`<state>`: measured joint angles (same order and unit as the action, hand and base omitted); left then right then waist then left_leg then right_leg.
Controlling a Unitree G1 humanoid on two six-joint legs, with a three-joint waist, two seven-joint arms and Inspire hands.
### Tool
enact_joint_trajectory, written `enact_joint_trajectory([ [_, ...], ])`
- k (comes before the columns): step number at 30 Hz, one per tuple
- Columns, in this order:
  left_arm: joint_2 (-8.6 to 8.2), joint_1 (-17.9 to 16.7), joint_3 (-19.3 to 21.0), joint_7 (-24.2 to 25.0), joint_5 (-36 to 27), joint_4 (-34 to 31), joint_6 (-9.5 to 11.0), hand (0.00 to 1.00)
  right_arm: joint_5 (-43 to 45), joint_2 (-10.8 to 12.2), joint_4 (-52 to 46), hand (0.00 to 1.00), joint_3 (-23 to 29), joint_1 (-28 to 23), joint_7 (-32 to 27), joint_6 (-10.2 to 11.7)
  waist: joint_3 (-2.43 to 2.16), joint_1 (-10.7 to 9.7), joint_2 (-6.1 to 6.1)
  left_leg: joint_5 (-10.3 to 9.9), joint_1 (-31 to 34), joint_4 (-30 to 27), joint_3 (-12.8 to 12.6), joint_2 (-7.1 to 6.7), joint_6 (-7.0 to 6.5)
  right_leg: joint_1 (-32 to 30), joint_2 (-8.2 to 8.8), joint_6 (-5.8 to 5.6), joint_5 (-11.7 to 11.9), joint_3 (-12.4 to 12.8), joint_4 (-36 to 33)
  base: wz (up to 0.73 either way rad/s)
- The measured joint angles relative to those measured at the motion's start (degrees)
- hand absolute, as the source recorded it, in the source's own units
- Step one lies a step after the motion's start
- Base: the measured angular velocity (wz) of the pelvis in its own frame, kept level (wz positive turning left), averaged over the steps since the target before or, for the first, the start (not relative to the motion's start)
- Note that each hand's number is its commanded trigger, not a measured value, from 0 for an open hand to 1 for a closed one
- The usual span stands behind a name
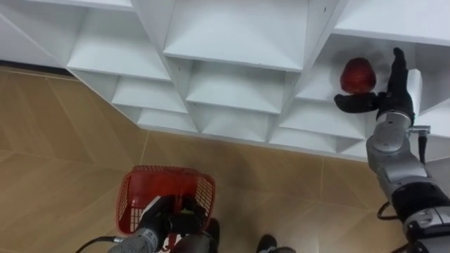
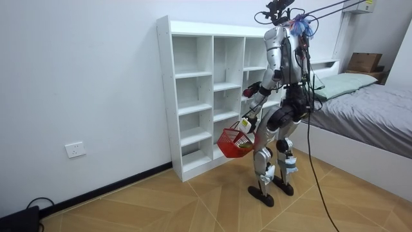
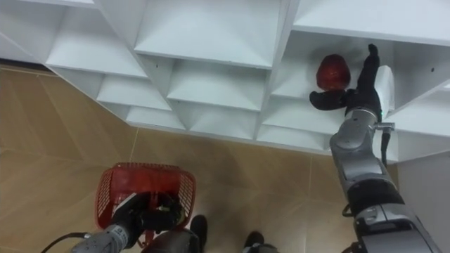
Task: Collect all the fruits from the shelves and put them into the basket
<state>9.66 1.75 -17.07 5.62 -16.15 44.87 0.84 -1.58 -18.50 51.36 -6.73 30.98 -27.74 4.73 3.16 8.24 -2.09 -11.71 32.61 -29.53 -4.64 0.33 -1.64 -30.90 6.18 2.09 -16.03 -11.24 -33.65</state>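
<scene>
Three columns of open compartments make up the tall white wooden shelf unit (image 2: 165, 96), which stands against a white wall and is the biggest thing in the room view. Next in size is the bed with grey bedding (image 2: 367, 109), at the room view's right, behind the robot. The robot stands upright on the light brown wood-plank floor (image 1: 70, 140), close in front of the shelf unit's right column and between it and the bed.

Lower down, the red plastic mesh basket (image 1: 140, 186) hangs clear of the floor at the robot's left side, its open top towards the head camera. The left hand (image 1: 184, 221) sits over the basket's near rim, and its dark fingers appear clenched round the handle, though that spot is hard to read.

Smallest is the round red apple (image 1: 357, 75), the fruit to be collected. It rests on a shelf board in the right column, towards the front of its compartment. The right hand (image 1: 394, 95) reaches into that compartment just beside the apple. Its fingers (image 1: 399, 63) are straight and released, pointing up along the apple's right side, while the thumb stretches out leftwards below the fruit. Nothing is grasped by this hand.
</scene>
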Motion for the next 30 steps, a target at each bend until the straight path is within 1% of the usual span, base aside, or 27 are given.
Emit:
enact_joint_trajectory([
  [4, 0.0, -0.01, 0.0, 0.04, 0.0, 0.0, -0.01, 1.0, 0.02, 0.0, 0.0, 0.0, 0.0, 0.0, 0.0, -0.48, -0.01, 0.0, -0.01, 0.09, -0.05, -0.19, -0.01, -0.03, -0.09, 0.01, 0.07, 0.01, 0.0, 0.05, 0.04, 0.0],
  [5, 0.0, -0.01, 0.0, 0.04, 0.0, 0.0, -0.01, 1.0, 0.02, 0.0, 0.0, 0.07, 0.0, 0.0, 0.0, -0.69, -0.01, 0.02, -0.01, 0.17, -0.06, -0.18, -0.01, -0.08, -0.12, -0.01, 0.1, 0.01, 0.0, 0.09, 0.0, 0.0],
  [7, 0.0, -0.02, -0.03, 0.03, 0.03, 0.0, -0.02, 1.0, 0.08, 0.0, 0.01, 0.51, -0.01, 0.0, 0.0, -0.74, -0.01, 0.04, 0.0, 0.29, -0.09, -0.16, -0.04, -0.15, -0.17, -0.05, 0.2, 0.01, 0.0, 0.08, -0.14, 0.0],
  [8, 0.0, -0.03, -0.04, 0.03, 0.03, 0.0, -0.02, 1.0, 0.08, 0.01, 0.0, 0.67, -0.05, 0.0, 0.0, -0.75, -0.02, 0.07, 0.01, 0.33, -0.11, -0.15, -0.04, -0.16, -0.19, -0.05, 0.23, 0.02, 0.0, 0.07, -0.18, 0.0],
  [9, 0.0, -0.04, -0.05, 0.03, 0.03, 0.0, -0.02, 1.0, 0.08, 0.01, 0.0, 0.78, -0.05, 0.0, 0.0, -0.75, -0.02, 0.08, 0.01, 0.34, -0.11, -0.15, -0.04, -0.17, -0.2, -0.05, 0.24, 0.02, 0.0, 0.07, -0.21, 0.0],
  [10, 0.0, -0.05, -0.04, 0.03, 0.03, 0.0, -0.04, 1.0, 0.08, 0.01, 0.0, 1.0, -0.1, 0.0, 0.0, -0.79, -0.02, 0.09, 0.01, 0.38, -0.13, -0.08, -0.04, -0.18, -0.21, -0.05, 0.26, 0.03, 0.01, 0.06, -0.22, 0.0],
  [14, -0.02, 0.03, -0.02, 0.0, 0.04, -0.04, -0.18, 1.0, 1.6, 0.0, -0.02, 1.0, -0.56, 0.0, -0.09, -1.12, -0.04, 0.06, 0.01, 0.42, -0.13, 0.02, -0.05, -0.18, -0.19, -0.11, 0.27, 0.05, 0.02, 0.05, -0.24, 0.0],
  [17, -0.2, 0.07, -0.03, 0.0, 0.03, -0.04, -0.29, 1.0, 2.24, -0.02, -0.03, 1.0, -0.67, 0.06, -0.04, -1.11, -0.22, 0.07, 0.04, 0.42, -0.24, 0.06, -0.1, -0.19, -0.19, -0.02, 0.27, 0.06, 0.03, 0.06, -0.19, 0.0],
  [22, -0.46, 0.11, -0.05, 0.0, 0.09, -0.04, -0.29, 1.0, 4.19, 0.02, -0.03, 1.0, -0.97, 0.05, 0.28, -1.13, -0.24, 0.07, 0.05, 0.45, -0.28, 0.05, -0.16, -0.19, -0.17, 0.0, 0.27, 0.08, 0.04, 0.06, -0.18, 0.0],
  [30, -0.89, 0.05, -0.05, 0.01, 0.1, -0.03, -0.29, 1.0, 4.36, 0.13, -0.03, 1.0, -1.06, 0.04, 0.45, -1.14, -0.24, 0.16, 0.05, 0.6, -0.31, 0.03, -0.18, -0.2, -0.19, 0.03, 0.31, 0.13, 0.08, 0.05, -0.2, 0.0],
])
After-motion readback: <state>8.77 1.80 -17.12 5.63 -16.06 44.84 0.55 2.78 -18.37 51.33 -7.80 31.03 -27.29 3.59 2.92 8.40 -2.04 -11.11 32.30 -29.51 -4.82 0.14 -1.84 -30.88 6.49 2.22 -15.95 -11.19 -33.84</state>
